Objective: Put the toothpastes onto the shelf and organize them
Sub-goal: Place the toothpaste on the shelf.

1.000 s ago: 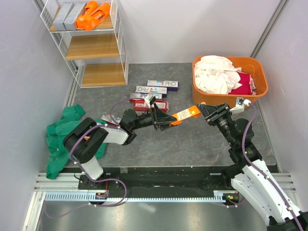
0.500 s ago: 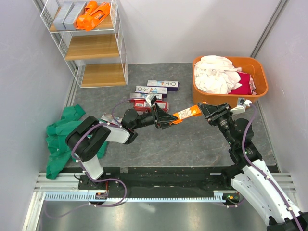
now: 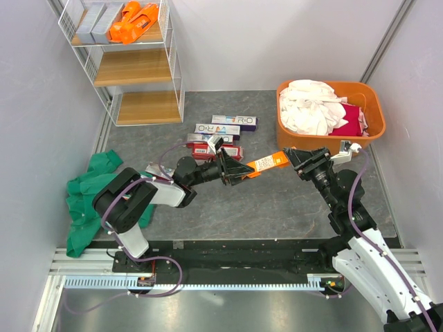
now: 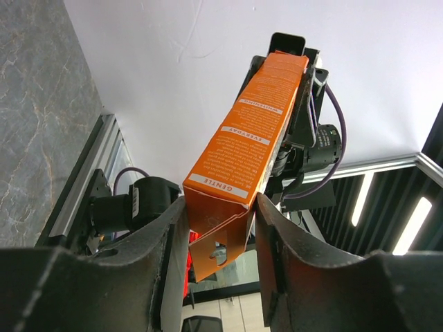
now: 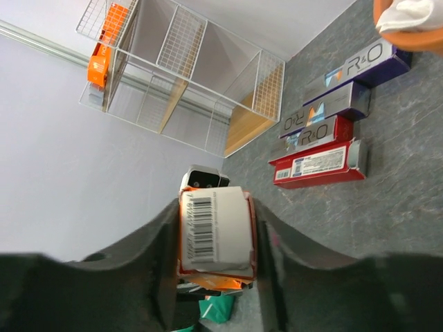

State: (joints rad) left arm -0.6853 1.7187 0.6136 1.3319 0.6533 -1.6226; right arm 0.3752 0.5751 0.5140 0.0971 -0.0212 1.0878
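Note:
An orange toothpaste carton (image 3: 268,163) hangs in the air between my two grippers. My left gripper (image 3: 239,173) is shut on its lower end, where a flap hangs loose (image 4: 220,242). My right gripper (image 3: 295,158) is opening on its other end, the barcode face (image 5: 213,232) between the fingers. Several more toothpastes lie on the floor behind: white/purple R.O cartons (image 3: 234,122), a silver one (image 3: 217,129) and red ones (image 3: 216,150). The shelf (image 3: 131,66) stands at the far left; its top tier holds silver-grey (image 3: 93,21) cartons and orange bottles (image 3: 135,21). The lower two boards are bare.
An orange tub of laundry (image 3: 331,117) stands at the far right, close behind my right gripper. A green cloth (image 3: 90,190) lies on the floor beside the left arm. Grey walls close in both sides.

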